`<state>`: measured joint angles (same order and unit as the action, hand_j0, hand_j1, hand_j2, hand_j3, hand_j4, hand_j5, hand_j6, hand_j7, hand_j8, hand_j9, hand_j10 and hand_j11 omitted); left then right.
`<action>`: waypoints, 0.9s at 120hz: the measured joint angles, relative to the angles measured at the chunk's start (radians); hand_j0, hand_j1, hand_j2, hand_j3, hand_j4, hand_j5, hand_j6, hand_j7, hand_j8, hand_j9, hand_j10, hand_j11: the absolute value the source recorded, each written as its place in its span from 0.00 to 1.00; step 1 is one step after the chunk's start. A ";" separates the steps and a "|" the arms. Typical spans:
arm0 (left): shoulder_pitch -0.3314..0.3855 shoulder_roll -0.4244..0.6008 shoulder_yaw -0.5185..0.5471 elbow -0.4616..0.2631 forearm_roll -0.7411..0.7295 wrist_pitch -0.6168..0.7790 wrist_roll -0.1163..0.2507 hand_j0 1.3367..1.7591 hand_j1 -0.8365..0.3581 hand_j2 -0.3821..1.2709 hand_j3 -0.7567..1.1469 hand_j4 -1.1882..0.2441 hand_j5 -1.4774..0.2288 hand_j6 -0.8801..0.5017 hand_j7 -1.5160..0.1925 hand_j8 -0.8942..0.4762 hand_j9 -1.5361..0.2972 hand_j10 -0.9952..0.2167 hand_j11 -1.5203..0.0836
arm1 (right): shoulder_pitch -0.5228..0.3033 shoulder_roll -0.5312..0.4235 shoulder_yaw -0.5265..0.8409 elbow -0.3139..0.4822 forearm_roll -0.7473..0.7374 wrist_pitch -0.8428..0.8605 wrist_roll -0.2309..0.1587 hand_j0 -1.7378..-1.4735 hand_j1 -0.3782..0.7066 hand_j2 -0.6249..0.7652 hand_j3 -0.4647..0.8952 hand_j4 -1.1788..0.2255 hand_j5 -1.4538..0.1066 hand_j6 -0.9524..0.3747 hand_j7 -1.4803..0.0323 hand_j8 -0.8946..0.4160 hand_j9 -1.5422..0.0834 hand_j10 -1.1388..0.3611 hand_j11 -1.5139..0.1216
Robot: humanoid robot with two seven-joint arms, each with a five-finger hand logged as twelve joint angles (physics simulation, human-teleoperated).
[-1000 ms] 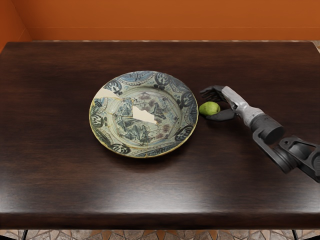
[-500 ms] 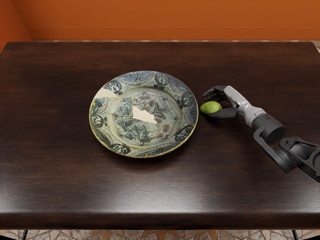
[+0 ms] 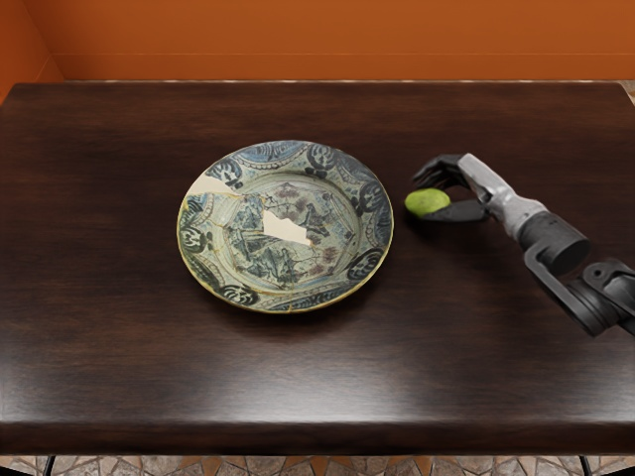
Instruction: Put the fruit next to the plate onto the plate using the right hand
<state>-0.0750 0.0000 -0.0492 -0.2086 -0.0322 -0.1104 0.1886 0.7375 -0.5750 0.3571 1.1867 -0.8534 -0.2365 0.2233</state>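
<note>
A small green fruit (image 3: 427, 202) sits in the grasp of my right hand (image 3: 431, 195), just right of the patterned plate (image 3: 288, 150). The dark fingers (image 3: 439, 170) curl over the fruit's far side and the thumb (image 3: 458, 211) presses from the near side. The fruit looks raised a little off the dark wooden table (image 3: 119, 327), with a faint shadow under it. It is apart from the plate's right rim by a small gap. The grey forearm (image 3: 511, 208) comes in from the right edge. The left arm does not show.
The round plate, with a blue and green pattern and a pale patch in its middle, lies at the table's centre. An orange wall (image 3: 327, 40) runs behind the table's far edge. The table's front edge crosses the bottom of the view.
The right hand has drawn up and to the right, carrying the fruit with it, slightly farther from the plate's rim. The plate has not moved.
</note>
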 joint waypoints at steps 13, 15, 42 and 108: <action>0.000 0.000 0.000 0.000 0.000 0.000 0.000 0.76 0.99 0.23 0.40 0.83 0.87 0.64 0.89 0.65 0.84 0.82 0.95 | 0.000 -0.026 0.010 0.039 0.000 0.001 -0.001 0.31 0.59 0.54 0.34 0.42 0.42 0.27 0.46 0.34 0.47 0.46 0.45; 0.000 0.000 0.000 0.000 0.000 0.000 0.000 0.76 0.99 0.23 0.40 0.83 0.87 0.64 0.89 0.65 0.84 0.82 0.95 | 0.000 -0.031 0.011 0.046 0.000 0.002 -0.001 0.31 0.59 0.54 0.34 0.42 0.42 0.27 0.46 0.34 0.47 0.46 0.45; 0.000 0.000 0.000 0.000 0.000 0.000 0.000 0.76 0.99 0.23 0.40 0.83 0.87 0.64 0.89 0.65 0.84 0.82 0.95 | 0.000 -0.060 0.034 0.128 0.001 0.003 -0.006 0.31 0.59 0.54 0.34 0.42 0.42 0.27 0.46 0.34 0.47 0.46 0.45; 0.000 0.000 0.000 0.000 0.000 0.000 0.000 0.76 0.99 0.23 0.40 0.83 0.87 0.64 0.89 0.65 0.84 0.82 0.95 | 0.005 -0.102 0.104 0.263 0.001 0.020 -0.058 0.30 0.59 0.55 0.34 0.42 0.42 0.27 0.47 0.33 0.47 0.45 0.45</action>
<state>-0.0751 0.0000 -0.0493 -0.2086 -0.0322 -0.1104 0.1887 0.7428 -0.6773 0.4611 1.4493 -0.8527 -0.2168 0.1656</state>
